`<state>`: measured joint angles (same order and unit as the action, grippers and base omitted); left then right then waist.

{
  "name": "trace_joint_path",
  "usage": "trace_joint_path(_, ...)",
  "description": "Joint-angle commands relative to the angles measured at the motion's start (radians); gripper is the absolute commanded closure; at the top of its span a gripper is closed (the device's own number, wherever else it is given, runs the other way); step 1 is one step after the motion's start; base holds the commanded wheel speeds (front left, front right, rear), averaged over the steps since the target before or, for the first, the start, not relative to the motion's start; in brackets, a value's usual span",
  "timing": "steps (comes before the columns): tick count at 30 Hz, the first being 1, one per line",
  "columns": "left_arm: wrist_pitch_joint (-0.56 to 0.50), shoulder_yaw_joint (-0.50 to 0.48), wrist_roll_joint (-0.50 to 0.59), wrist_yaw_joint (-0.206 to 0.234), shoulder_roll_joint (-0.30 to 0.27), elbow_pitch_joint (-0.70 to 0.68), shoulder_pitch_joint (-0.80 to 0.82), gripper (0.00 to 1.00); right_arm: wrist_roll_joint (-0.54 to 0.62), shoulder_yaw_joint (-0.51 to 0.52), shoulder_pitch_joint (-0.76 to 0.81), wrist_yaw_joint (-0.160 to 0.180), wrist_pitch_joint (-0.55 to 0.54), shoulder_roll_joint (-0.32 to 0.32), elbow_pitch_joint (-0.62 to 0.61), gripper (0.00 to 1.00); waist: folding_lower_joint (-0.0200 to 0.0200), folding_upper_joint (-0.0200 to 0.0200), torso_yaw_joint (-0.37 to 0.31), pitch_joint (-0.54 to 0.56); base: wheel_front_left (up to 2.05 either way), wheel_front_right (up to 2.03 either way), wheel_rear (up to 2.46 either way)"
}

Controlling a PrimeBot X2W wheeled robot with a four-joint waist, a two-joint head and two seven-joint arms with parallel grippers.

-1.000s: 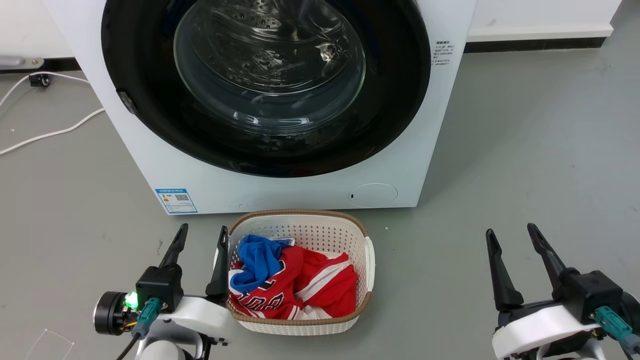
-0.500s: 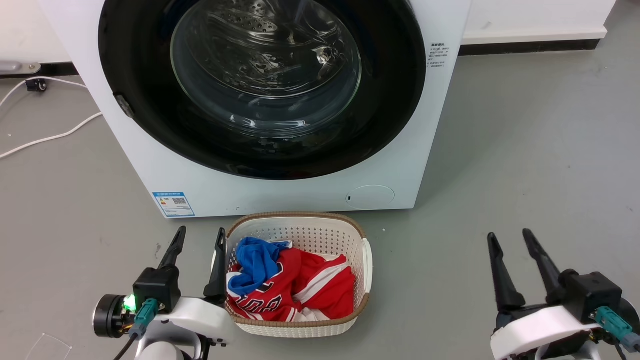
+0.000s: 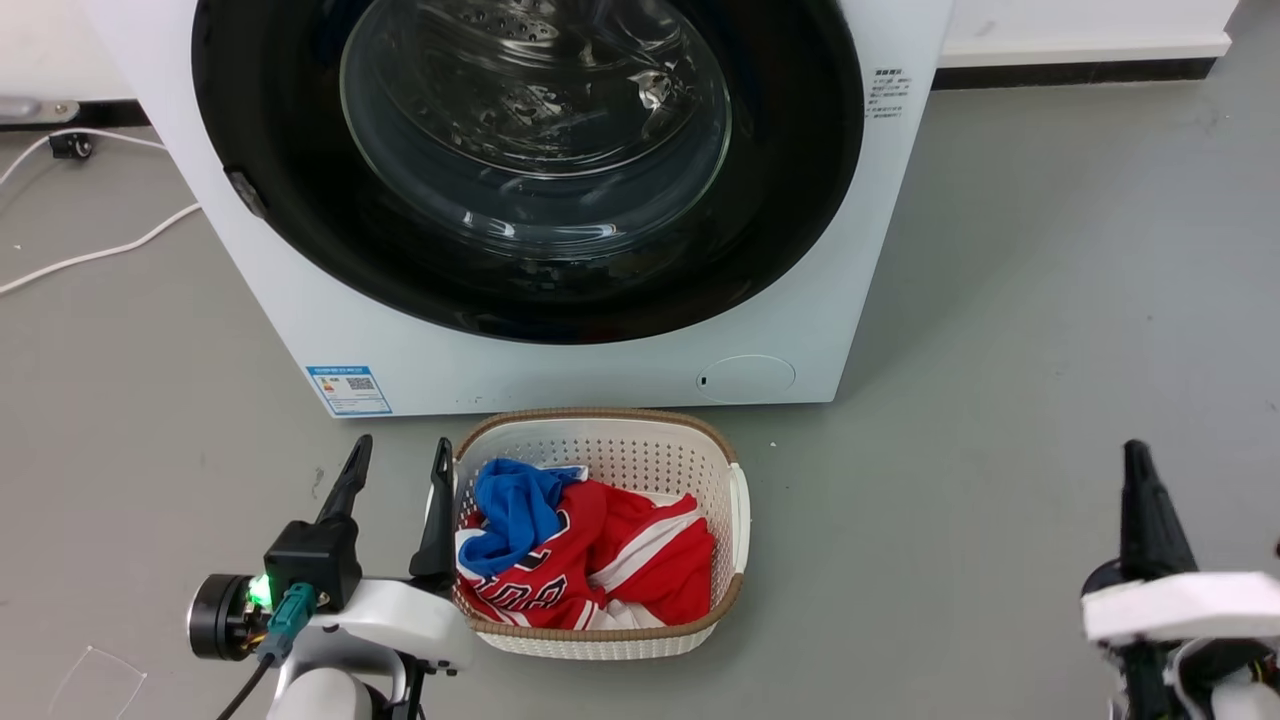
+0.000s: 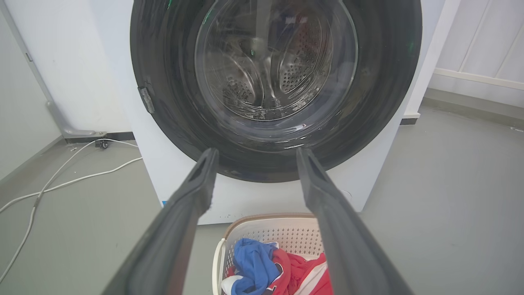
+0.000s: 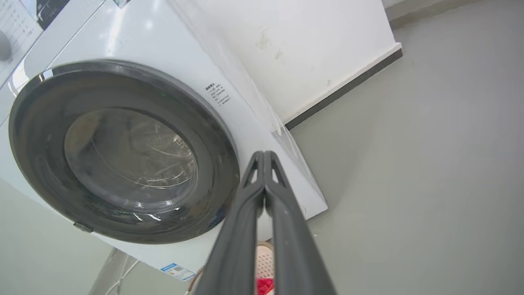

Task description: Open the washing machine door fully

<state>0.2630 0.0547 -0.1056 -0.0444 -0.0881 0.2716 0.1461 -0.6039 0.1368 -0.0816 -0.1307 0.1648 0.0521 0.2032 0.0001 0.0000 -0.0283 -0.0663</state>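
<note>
The washing machine door (image 3: pixel 790 200) sits shut, flush in the front of the washing machine (image 3: pixel 560 375). Judged rigid and heavy, with a slick rim and fragile glass; grip at the rim's small tab (image 3: pixel 245 192). In front of the machine, the left claw (image 3: pixel 402 447) gapes wide and the right claw (image 5: pixel 264 155) is pinched together, empty.

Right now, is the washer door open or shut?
Shut. The washing machine door sits flush on the washing machine front, no gap at its rim; drum seen through the glass.
</note>
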Motion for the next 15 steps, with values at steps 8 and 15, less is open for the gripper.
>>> trace_joint_path(8,0.003,0.015,0.007,-0.003,0.015,-0.01,0.029,0.0,-0.535,0.077,-0.214,0.0,-0.061,-0.002,0.177,1.0,-0.0001,0.0,0.014,-0.035,0.0,0.0,0.0)
trace_joint_path(15,0.003,0.018,0.01,-0.009,0.019,-0.033,0.074,0.0,-0.827,0.191,-0.458,0.0,-0.228,0.042,0.301,1.0,-0.0001,0.0,0.024,-0.113,0.0,0.0,0.0)
